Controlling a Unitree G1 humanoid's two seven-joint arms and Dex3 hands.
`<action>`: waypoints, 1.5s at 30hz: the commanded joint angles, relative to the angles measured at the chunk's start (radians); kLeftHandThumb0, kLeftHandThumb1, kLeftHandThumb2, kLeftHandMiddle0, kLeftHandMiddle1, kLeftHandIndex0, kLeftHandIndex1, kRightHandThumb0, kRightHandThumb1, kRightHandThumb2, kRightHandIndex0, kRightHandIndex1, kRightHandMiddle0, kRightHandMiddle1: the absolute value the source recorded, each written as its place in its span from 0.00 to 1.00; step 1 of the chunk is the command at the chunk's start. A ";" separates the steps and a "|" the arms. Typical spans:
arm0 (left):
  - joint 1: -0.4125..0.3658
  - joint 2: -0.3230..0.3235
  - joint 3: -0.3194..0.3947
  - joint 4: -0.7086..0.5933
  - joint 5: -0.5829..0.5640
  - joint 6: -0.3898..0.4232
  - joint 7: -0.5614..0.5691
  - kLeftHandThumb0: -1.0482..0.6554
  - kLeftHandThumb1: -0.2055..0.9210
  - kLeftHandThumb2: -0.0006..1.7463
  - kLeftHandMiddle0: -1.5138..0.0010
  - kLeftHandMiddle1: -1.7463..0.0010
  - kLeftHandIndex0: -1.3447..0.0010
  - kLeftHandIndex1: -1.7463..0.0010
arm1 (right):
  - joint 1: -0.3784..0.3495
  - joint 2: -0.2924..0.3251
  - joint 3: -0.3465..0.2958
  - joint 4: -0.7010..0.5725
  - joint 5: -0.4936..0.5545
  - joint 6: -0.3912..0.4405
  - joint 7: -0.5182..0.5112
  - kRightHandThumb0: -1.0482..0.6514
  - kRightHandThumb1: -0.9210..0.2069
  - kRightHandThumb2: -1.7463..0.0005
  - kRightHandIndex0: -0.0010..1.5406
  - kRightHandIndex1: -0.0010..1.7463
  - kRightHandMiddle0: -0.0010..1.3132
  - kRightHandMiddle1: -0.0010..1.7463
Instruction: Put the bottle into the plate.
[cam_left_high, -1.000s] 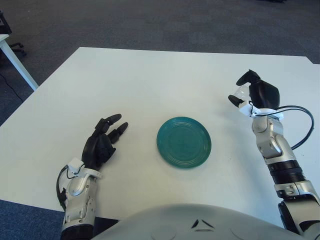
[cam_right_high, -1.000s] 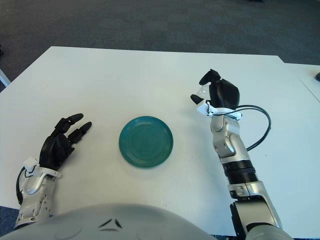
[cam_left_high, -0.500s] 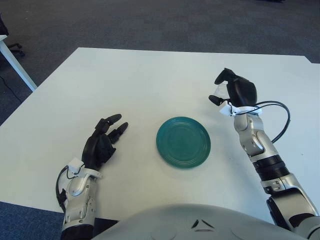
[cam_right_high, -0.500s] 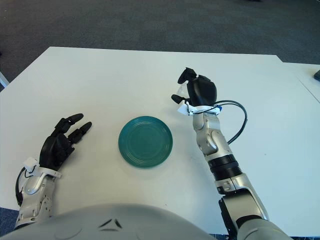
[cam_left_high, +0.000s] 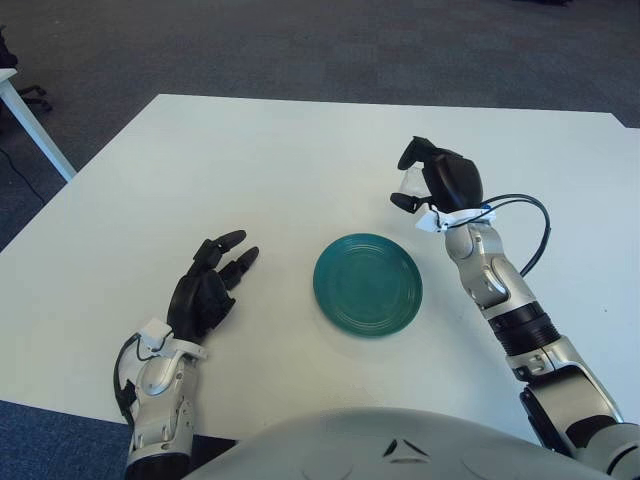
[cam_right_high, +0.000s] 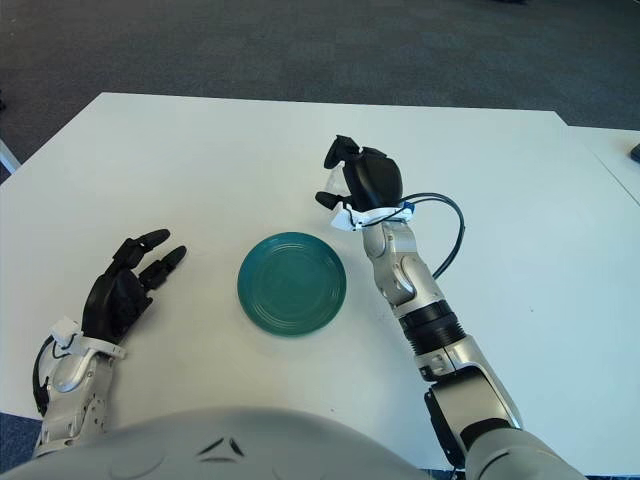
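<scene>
Toward the near left corner of the white tabletop (cam_left_high: 300, 150), the left hand (cam_left_high: 205, 290) was seen with its fingers loosely spread and nothing held. Near the middle of the front edge, the teal plate (cam_left_high: 367, 283) lay flat and held nothing. Farther back, just beyond the plate's far right rim, the right hand (cam_left_high: 440, 180) was clenched around the bottle (cam_left_high: 412, 183). Only a small clear sliver of the bottle showed between the black fingers; its long axis and heading could not be told.
</scene>
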 joint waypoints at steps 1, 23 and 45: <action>0.007 -0.003 -0.006 -0.015 0.012 -0.013 0.013 0.24 1.00 0.55 0.56 1.00 0.81 0.54 | -0.019 0.001 0.006 0.004 -0.011 -0.016 0.011 0.55 0.55 0.34 0.75 1.00 0.71 1.00; 0.023 -0.021 -0.033 -0.028 0.035 -0.023 0.035 0.24 1.00 0.55 0.56 1.00 0.81 0.54 | -0.011 0.025 0.123 0.002 -0.109 -0.078 0.030 0.56 0.56 0.32 0.73 1.00 0.72 1.00; 0.026 -0.031 -0.049 -0.030 0.050 -0.030 0.050 0.24 1.00 0.55 0.56 1.00 0.81 0.54 | 0.071 0.011 0.176 -0.219 -0.175 -0.087 0.228 0.57 0.55 0.31 0.61 1.00 0.62 1.00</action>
